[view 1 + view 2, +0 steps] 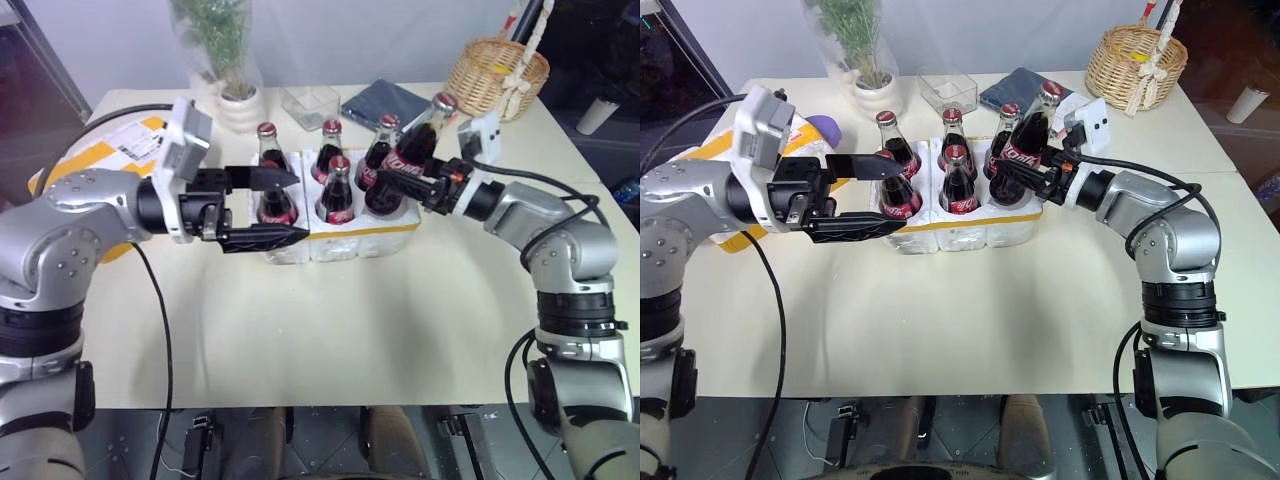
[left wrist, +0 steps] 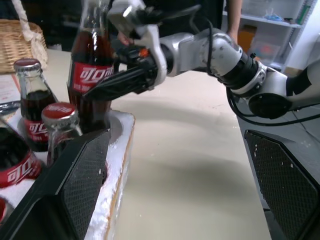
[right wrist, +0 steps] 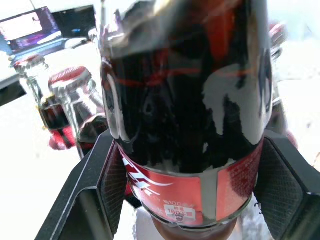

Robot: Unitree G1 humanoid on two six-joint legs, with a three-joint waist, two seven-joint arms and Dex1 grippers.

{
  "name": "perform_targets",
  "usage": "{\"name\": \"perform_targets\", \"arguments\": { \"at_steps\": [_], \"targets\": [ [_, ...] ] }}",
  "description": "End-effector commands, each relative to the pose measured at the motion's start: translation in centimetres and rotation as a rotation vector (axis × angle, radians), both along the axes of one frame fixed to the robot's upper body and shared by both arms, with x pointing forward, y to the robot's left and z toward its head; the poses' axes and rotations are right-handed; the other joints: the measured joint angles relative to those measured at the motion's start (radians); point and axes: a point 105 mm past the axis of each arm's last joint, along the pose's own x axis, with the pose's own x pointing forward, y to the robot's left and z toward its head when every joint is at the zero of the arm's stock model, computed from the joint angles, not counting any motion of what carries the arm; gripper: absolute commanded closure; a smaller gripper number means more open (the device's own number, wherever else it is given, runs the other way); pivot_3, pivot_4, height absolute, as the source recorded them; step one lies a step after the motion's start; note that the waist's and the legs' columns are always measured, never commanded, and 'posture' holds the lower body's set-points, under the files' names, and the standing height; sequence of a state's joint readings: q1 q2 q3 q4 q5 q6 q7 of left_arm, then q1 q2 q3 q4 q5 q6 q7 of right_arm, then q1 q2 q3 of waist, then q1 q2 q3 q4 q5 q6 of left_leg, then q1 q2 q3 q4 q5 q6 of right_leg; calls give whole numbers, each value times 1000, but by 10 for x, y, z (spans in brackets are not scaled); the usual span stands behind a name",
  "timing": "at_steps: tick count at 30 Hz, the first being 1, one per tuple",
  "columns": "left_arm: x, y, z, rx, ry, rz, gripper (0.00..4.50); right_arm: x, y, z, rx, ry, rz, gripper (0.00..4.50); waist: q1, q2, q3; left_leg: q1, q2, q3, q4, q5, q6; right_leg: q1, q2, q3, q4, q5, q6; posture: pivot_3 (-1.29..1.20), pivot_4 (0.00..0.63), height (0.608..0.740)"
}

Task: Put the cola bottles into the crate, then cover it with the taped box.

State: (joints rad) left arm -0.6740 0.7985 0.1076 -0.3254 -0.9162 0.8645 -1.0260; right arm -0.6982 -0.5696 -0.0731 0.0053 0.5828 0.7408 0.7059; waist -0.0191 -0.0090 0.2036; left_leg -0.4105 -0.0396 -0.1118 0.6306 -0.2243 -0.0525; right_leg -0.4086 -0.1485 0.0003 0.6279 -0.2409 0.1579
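Right wrist view shows your right end effector clamped on a tilted cola bottle. Straighten it over the crate hole first; the left end effector is spread wide.

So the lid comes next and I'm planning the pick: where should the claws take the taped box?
Probably by two opposite side walls, one claw each. The taped box lies flat at the table's left behind the left arm; it looks too broad for one claw, and its flat taped walls give even faces.
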Motion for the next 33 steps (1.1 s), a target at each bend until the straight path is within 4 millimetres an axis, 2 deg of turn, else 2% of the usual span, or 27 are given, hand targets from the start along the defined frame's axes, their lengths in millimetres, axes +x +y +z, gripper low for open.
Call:
{"name": "perform_targets", "arguments": {
  "at_steps": [1, 5, 7, 8, 9, 12, 15, 17, 19, 24, 25, 27, 28, 30, 33],
  "targets": [
    [-6, 4, 12, -7, -71, 12, 0, -4, -1, 5, -32, -39, 21, 1692, 0, 0, 0, 0, 0, 0, 0, 0, 0, 0, 0, 0, 0, 0, 0, 0, 150, 737],
    [-4, 7, 10, 3, -75, 37, 0, -9, 2, -10, -85, 9, 71, 1692, 0, 0, 0, 0, 0, 0, 0, 0, 0, 0, 0, 0, 0, 0, 0, 0, 150, 737],
    [-1, 10, 7, 25, -84, 60, 0, -7, 3, -17, -117, 23, 71, 654, -2, 0, 0, 0, 0, 0, 0, 0, 0, 0, 0, 0, 0, 0, 0, 0, 150, 737],
    [0, 11, 6, 35, -91, 72, 0, -6, 3, -19, -121, 39, 66, 295, -3, 0, 0, 0, 0, 0, 0, 0, 0, 0, 0, 0, 0, 0, 0, 0, 150, 737],
    [2, 14, 4, 46, -98, 93, 0, -6, 4, -19, -134, 34, 69, 76, -3, 0, 0, 0, 0, 0, -1, 0, 0, 0, 0, 0, 0, 0, 0, 0, 150, 737],
    [13, 30, -6, 116, -143, 209, 0, -7, 3, -16, -170, 0, 70, 76, -2, 0, 0, 1, 0, 0, 0, 0, 0, 0, 0, 0, 0, 0, 0, 0, 150, 737],
    [24, 65, -18, 234, -217, 396, 0, -20, -5, -1, -162, -37, 102, 76, 0, 0, 0, 1, 0, 0, -1, 0, 0, 0, 0, 0, 0, 0, 0, 0, 150, 737],
    [26, 92, -18, 270, -242, 523, 0, -32, -14, 12, -145, -58, 124, 76, 1, 0, 0, 0, 0, 0, -2, 0, 0, -1, 0, 0, -1, 0, -1, 0, 150, 737],
    [21, 120, -15, 302, -266, 644, 0, -45, -26, 26, -136, -82, 142, 76, 5, 0, 0, 0, 0, 0, -3, 0, 0, -1, 0, 0, -1, -1, -1, 0, 150, 737],
    [-7, 200, -11, 440, -345, 974, 0, -83, -63, 62, -117, -125, 148, 76, 5, 0, 0, 0, 1, 1, -3, 0, 0, -1, 0, 0, -3, -1, -1, 0, 150, 737],
    [-12, 215, -16, 493, -348, 1030, 0, -88, -72, 66, -121, -116, 133, 76, 5, 0, 0, 1, 1, 1, -3, 0, 0, 1, 0, 0, -3, -1, -1, 0, 150, 737],
    [-12, 247, -40, 751, -377, 1133, 0, -98, -85, 74, -167, -120, 122, 76, 6, 2, -1, 1, 1, 1, -4, 0, 0, 1, 0, -1, -6, -1, -2, 0, 150, 737],
    [-11, 255, -50, 823, -370, 1158, 0, -101, -88, 76, -186, -120, 124, 76, 6, 2, -1, 1, 1, 3, -4, 0, 0, 1, -1, 0, -6, -2, -4, 0, 150, 737],
    [-4, 264, -59, 827, -352, 1247, 0, -106, -93, 83, -203, -135, 135, 76, 8, 2, -1, 1, 2, 3, -3, 0, 0, 2, -1, 0, -8, -3, -5, 0, 150, 737],
    [2, 272, -69, 877, -370, 1320, 0, -101, -98, 90, -222, -166, 92, 76, 8, 0, -2, 1, 2, 3, -2, -1, 0, 4, -1, -1, -10, -2, -5, 0, 150, 737]
  ]
}}
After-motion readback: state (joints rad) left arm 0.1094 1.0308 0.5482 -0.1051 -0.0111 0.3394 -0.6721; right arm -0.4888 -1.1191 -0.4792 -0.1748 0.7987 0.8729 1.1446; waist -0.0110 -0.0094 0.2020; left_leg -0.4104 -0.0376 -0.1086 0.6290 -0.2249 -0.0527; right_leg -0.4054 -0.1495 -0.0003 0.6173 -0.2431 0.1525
